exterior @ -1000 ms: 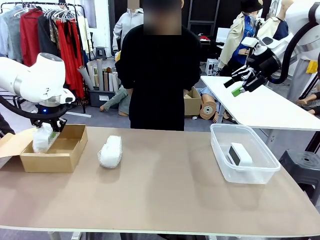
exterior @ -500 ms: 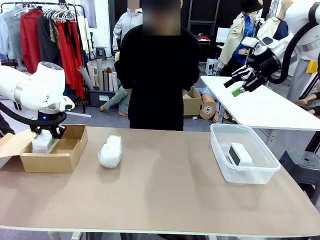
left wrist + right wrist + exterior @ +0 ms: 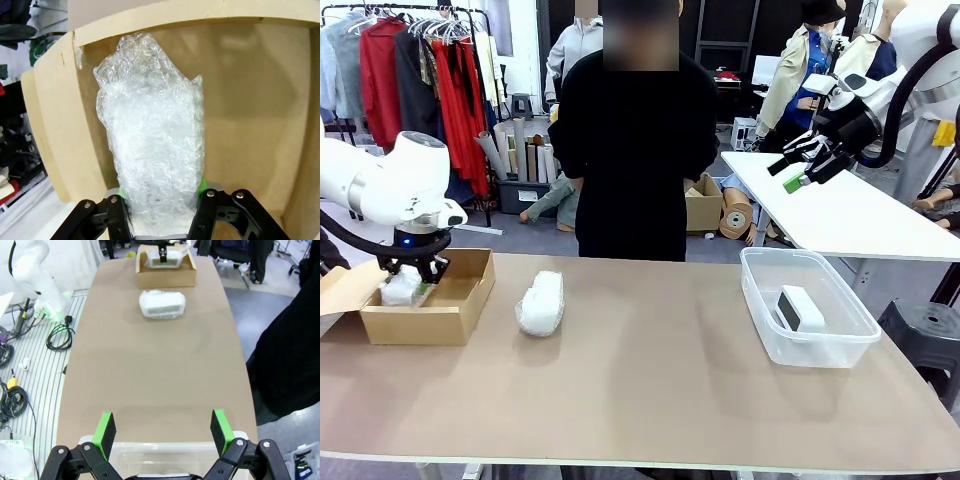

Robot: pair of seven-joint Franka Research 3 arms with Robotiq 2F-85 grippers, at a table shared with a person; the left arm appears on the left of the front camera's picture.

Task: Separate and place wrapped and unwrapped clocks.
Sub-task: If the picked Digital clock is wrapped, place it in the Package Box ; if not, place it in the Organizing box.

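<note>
My left gripper (image 3: 413,272) is shut on a wrapped clock (image 3: 404,287), a bundle in crinkly white padded wrap, and holds it low inside the cardboard box (image 3: 430,322) at the table's left. In the left wrist view the bundle (image 3: 152,145) sits between the green pads, over the box floor (image 3: 250,100). A second wrapped clock (image 3: 541,303) lies on the table beside the box. The unwrapped clock (image 3: 800,308), white with a dark screen, rests in the clear plastic bin (image 3: 815,352) at the right. My right gripper (image 3: 798,172) hangs open, high above that bin.
A person in black stands at the far edge of the table, hands out of sight. The right wrist view looks down the table past the bin rim (image 3: 165,446) to the loose bundle (image 3: 161,304) and the box (image 3: 165,274). A white table stands at the back right.
My left gripper has lowered the wrapped clock deeper into the cardboard box. The right arm, the loose bundle and the bin have stayed put.
</note>
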